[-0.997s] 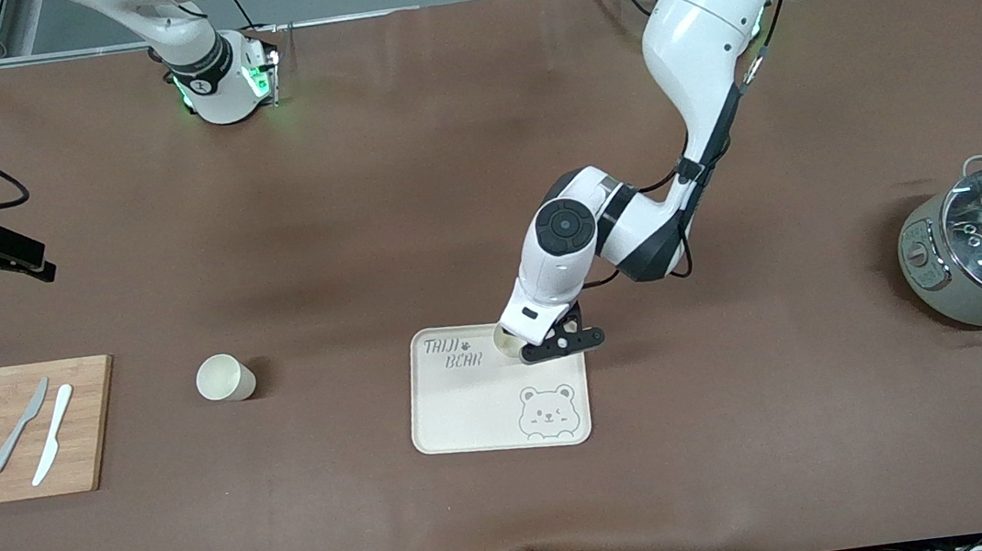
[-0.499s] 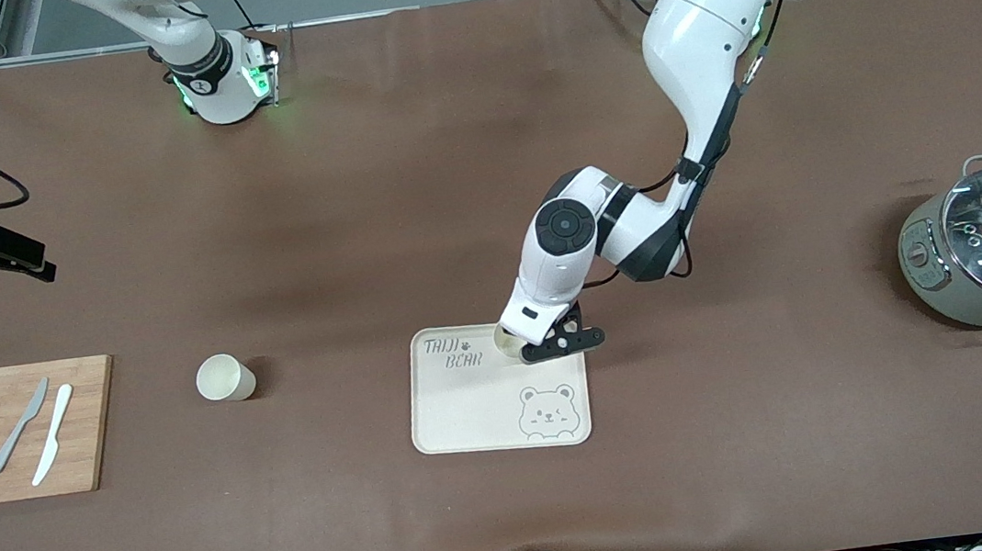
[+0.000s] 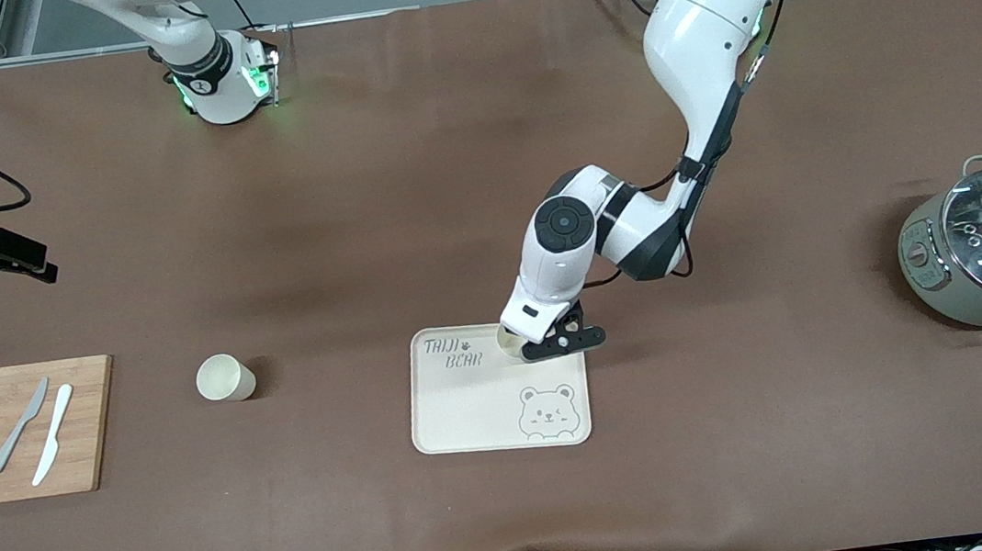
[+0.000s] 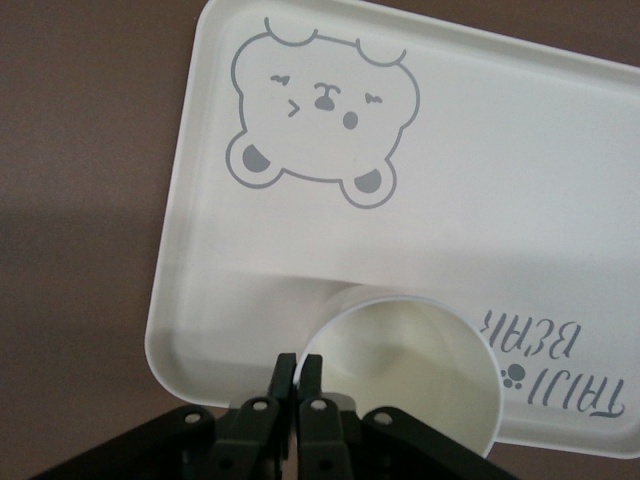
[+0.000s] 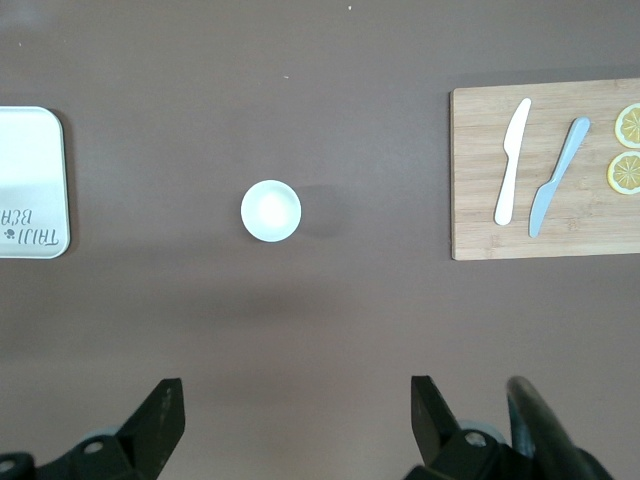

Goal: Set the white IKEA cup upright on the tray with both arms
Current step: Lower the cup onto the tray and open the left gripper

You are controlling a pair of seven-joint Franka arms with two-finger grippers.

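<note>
Cup [image 4: 405,365]: light, rigid, smooth-walled, likely slippery; best pinched by the rim wall. Upright on tray [image 3: 469,407], at the edge toward the bases, rim clamped between shut fingers of left hand [image 4: 297,372]. Second cup [image 3: 224,378] on worktop [image 3: 443,179], below wide-open, empty, waiting right hand [image 5: 290,420].

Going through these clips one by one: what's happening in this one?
The left gripper is shut on the rim of a white cup, holding it upright on the tray at the corner beside the lettering. The right gripper waits open, up over the table toward the right arm's end. A second white cup stands upright on the table between the tray and the cutting board. Nothing shows the held cup let go yet.
</note>
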